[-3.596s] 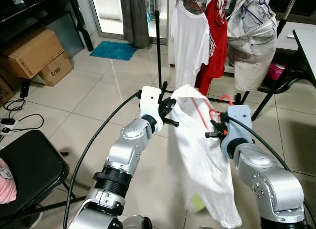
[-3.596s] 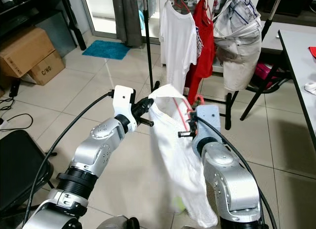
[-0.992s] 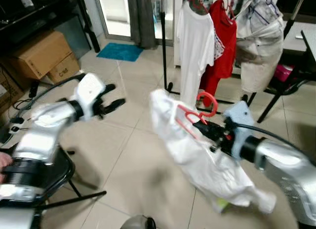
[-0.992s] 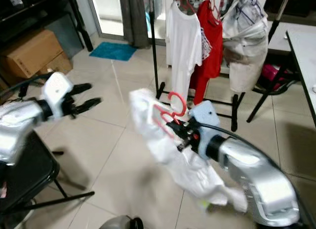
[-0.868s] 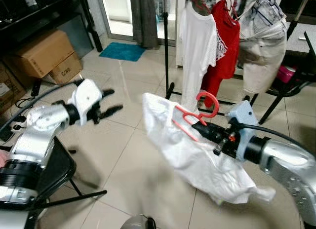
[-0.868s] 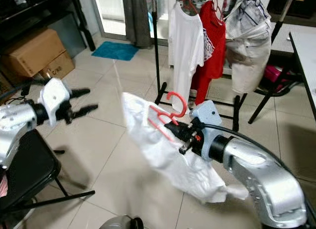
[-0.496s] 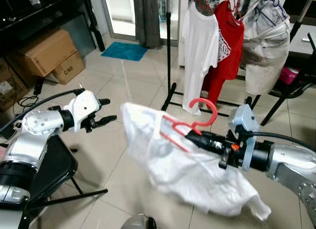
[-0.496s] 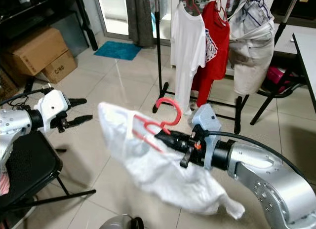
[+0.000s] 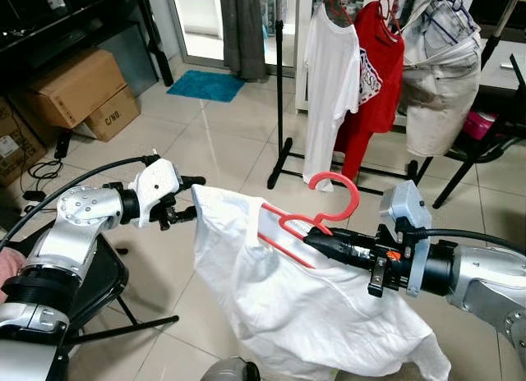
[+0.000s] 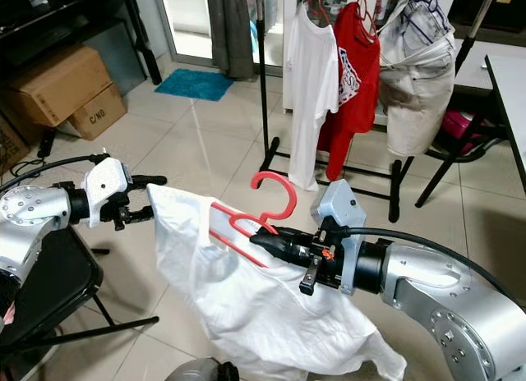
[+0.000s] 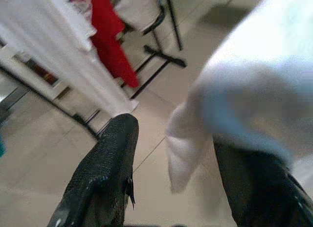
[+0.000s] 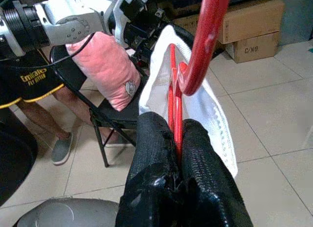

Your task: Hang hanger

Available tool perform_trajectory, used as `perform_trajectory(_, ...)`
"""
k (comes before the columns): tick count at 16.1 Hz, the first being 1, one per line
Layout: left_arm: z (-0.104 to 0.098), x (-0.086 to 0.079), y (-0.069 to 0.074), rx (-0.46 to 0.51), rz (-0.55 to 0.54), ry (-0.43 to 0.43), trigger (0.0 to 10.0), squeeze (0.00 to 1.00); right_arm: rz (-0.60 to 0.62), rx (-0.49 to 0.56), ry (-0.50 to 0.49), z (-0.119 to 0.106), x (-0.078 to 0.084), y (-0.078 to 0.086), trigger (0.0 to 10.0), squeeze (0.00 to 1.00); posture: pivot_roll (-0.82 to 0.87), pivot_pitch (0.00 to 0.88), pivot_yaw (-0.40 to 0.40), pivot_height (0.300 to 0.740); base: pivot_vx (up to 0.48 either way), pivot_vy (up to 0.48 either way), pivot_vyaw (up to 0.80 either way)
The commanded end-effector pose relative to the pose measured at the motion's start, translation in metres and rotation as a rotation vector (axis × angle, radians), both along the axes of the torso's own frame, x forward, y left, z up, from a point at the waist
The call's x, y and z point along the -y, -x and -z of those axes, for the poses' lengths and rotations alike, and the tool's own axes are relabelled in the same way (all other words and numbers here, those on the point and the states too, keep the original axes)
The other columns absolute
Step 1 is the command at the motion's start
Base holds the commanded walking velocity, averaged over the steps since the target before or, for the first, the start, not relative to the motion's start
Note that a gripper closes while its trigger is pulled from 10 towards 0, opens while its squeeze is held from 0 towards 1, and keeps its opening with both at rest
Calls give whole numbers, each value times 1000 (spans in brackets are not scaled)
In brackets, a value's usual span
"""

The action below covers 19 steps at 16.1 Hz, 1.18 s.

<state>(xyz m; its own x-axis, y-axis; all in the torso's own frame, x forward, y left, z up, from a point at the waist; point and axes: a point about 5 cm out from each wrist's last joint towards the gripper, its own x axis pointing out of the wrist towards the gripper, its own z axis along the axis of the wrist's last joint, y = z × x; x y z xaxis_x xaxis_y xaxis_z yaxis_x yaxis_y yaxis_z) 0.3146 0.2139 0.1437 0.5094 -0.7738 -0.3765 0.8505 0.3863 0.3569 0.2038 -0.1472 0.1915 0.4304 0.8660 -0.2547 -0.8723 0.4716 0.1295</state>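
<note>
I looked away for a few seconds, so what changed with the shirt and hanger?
The left tool let go of the white shirt, swung out to the robot's left, and has come back open to the shirt's shoulder edge. The right tool stayed shut on the red hanger, tipping it toward level. The clothes rack is unchanged.

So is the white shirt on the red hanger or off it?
On. The hanger sits inside the shirt's neck, hook poking out, and the right end effector grips it while the shirt droops below.
</note>
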Motion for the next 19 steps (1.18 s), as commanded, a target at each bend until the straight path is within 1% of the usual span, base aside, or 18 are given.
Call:
perform_trajectory(1, -6, 1, 3, -6, 39, 15, 10000, 0, -22, 15, -4, -5, -2, 4, 10000, 0, -39, 13, 101, 740, 0, 0, 0)
perform_trajectory(2, -6, 1, 4, -7, 44, 20, 10000, 0, -21, 14, -3, -5, -2, 4, 10000, 0, -38, 14, 100, 740, 0, 0, 0)
perform_trajectory(3, -6, 0, 5, -19, 52, 32, 9176, 0, -23, 11, -4, -4, -2, 4, 10000, 0, -32, 17, 97, 740, 0, 0, 0)
perform_trajectory(4, -5, -1, 6, -31, 58, 42, 157, 0, -28, 10, -6, -4, -3, 3, 10000, 0, -29, 20, 96, 740, 0, 0, 0)
perform_trajectory(5, -4, -1, 8, -55, 74, 54, 0, 0, -32, 10, -8, -4, -4, 2, 10000, 0, -28, 19, 97, 740, 0, 0, 0)
perform_trajectory(7, -4, -1, 10, -78, 83, 65, 0, 0, -29, 11, -4, -4, -4, 1, 10000, 0, -27, 23, 98, 740, 0, 0, 0)
perform_trajectory(15, 1, -3, 15, -148, 63, 84, 0, 0, -14, 5, 12, -1, -2, -1, 10000, 0, -24, 26, 92, 740, 0, 0, 0)
perform_trajectory(17, 2, -3, 15, -158, 53, 88, 0, 0, -13, 5, 14, 0, -2, -2, 10000, 0, -26, 25, 93, 740, 0, 0, 0)
perform_trajectory(19, 1, -4, 14, -135, 22, 106, 0, 0, -9, 5, 16, 0, -2, -2, 10000, 0, -28, 23, 93, 740, 0, 0, 0)
